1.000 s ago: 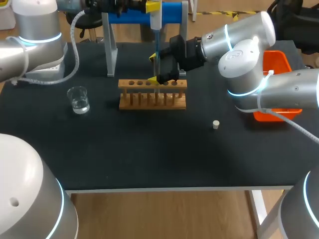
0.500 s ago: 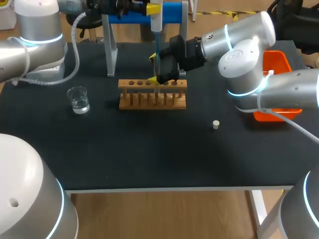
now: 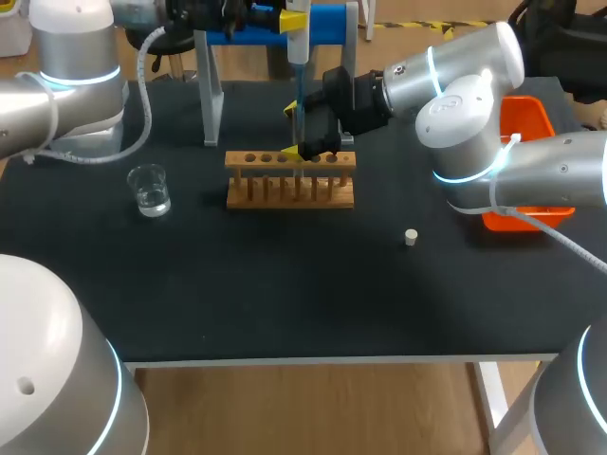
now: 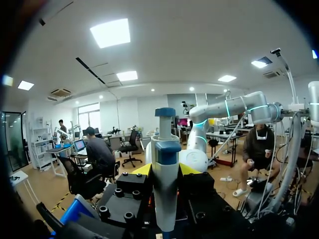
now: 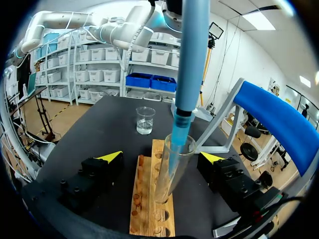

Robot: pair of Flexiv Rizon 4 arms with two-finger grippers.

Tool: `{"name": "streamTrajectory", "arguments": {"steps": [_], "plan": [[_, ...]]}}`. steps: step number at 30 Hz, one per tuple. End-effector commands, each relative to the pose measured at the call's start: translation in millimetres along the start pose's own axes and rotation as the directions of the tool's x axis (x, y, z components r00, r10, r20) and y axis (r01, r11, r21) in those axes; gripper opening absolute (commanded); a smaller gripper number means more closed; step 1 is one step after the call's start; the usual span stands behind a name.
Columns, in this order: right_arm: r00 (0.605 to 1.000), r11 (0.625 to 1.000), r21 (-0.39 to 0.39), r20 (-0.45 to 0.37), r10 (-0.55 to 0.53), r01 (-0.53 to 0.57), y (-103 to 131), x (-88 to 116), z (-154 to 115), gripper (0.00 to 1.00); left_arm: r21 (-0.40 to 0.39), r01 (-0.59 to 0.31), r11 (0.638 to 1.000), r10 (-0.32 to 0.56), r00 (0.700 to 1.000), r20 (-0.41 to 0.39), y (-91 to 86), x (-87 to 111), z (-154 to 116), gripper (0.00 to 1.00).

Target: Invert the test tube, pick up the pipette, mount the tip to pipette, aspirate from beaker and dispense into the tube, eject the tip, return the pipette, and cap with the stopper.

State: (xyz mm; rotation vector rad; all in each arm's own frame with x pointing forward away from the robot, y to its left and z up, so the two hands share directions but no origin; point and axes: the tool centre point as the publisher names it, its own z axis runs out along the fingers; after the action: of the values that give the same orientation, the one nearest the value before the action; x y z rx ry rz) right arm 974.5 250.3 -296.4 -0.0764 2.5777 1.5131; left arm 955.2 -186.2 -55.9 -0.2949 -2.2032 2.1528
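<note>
My left gripper (image 3: 289,14) is shut on the white and blue pipette (image 3: 297,47) and holds it upright above the wooden rack (image 3: 290,178). In the left wrist view the pipette (image 4: 165,169) stands between the yellow tips of the left gripper (image 4: 164,170). Its blue tip (image 5: 175,144) reaches down into the mouth of the clear test tube (image 5: 172,172), which stands in the rack (image 5: 149,209). My right gripper (image 5: 160,158) is open, one finger on each side of the tube, neither touching it. The water beaker (image 3: 150,190) sits left of the rack. The small stopper (image 3: 411,237) lies to the right.
The blue pipette stand (image 3: 327,24) on grey legs rises just behind the rack. An orange bin (image 3: 531,118) sits at the table's right edge, partly behind my right arm. The beaker (image 5: 145,120) shows beyond the rack in the right wrist view.
</note>
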Motion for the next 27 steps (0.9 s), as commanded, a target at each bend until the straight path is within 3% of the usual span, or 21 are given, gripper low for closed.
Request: {"name": "streamTrajectory", "arguments": {"steps": [1,27], "plan": [[1.0,1.0,-0.001,-0.001,-0.001,0.001,-0.4,-0.2,-0.7,1.0,-0.002,-0.001,1.0,0.001,1.0,-0.006,1.4,-2.2,0.3,0.0],[1.0,1.0,-0.001,-0.001,-0.001,0.001,-0.4,-0.2,-0.7,1.0,-0.003,0.023,1.0,-0.023,1.0,-0.014,15.4,-5.5,2.1,0.0]]}}
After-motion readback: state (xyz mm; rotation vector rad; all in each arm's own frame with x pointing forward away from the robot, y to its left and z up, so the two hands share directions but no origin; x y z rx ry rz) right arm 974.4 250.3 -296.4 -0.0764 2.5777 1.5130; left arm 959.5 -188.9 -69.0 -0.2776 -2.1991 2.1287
